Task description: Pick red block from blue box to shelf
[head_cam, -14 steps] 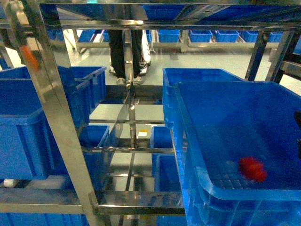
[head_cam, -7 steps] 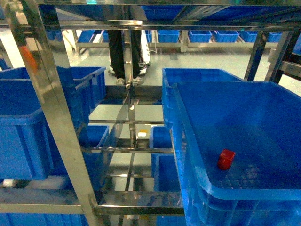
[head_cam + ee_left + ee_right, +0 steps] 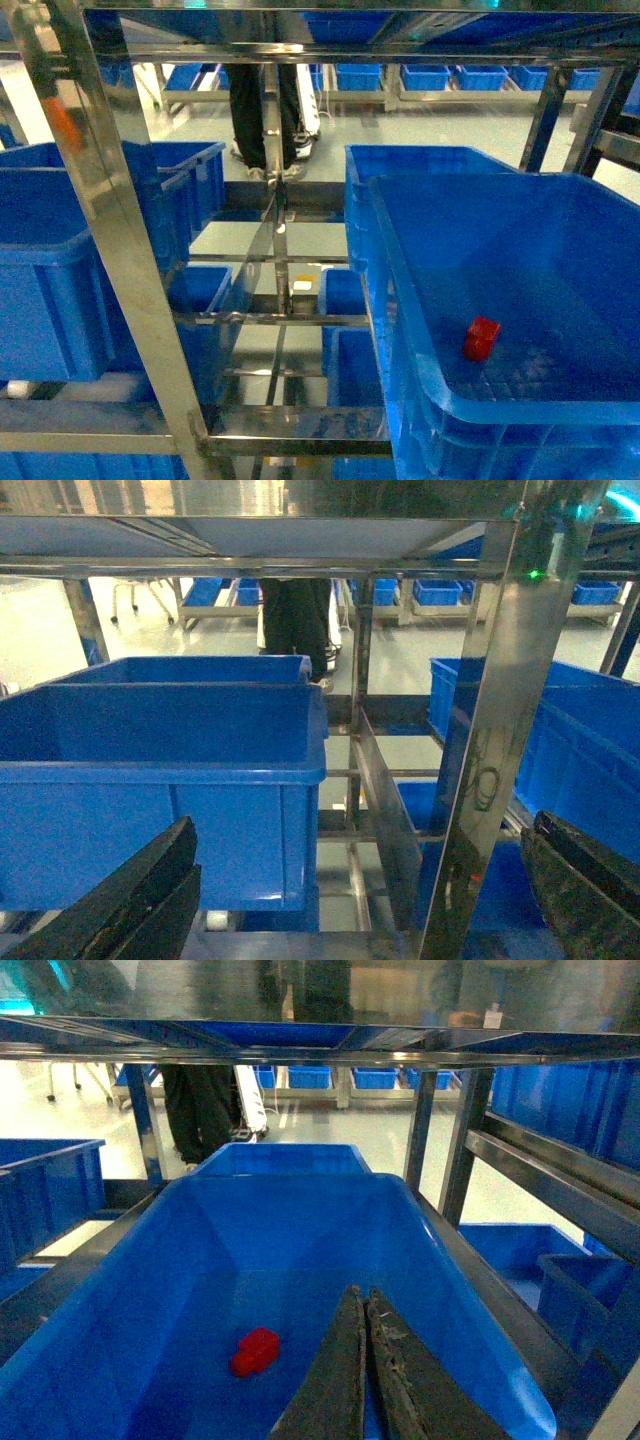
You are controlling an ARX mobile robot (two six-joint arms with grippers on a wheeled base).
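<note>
The red block (image 3: 481, 338) lies on its side on the floor of a blue crate (image 3: 425, 375) that stands on a tier of the steel shelf (image 3: 120, 230). In the right wrist view the red block (image 3: 255, 1351) rests left of my right gripper (image 3: 362, 1298), which is shut and empty above the crate's floor (image 3: 460, 1300). My left gripper (image 3: 360, 900) is open with nothing between its fingers (image 3: 130, 900), in front of a shelf upright (image 3: 500, 730). The blue crates are in view. Neither gripper shows in the head view.
More blue crates (image 3: 60, 270) fill the shelf's left side and lower tiers (image 3: 345, 290). A shelf bar (image 3: 300, 1045) runs overhead. A person's legs (image 3: 262, 100) stand behind the shelf, with further racks of crates (image 3: 430, 75) beyond.
The red block was a blur near the crate's right front a second ago; it has moved left and come to rest. A dark shape at the head view's right edge is gone.
</note>
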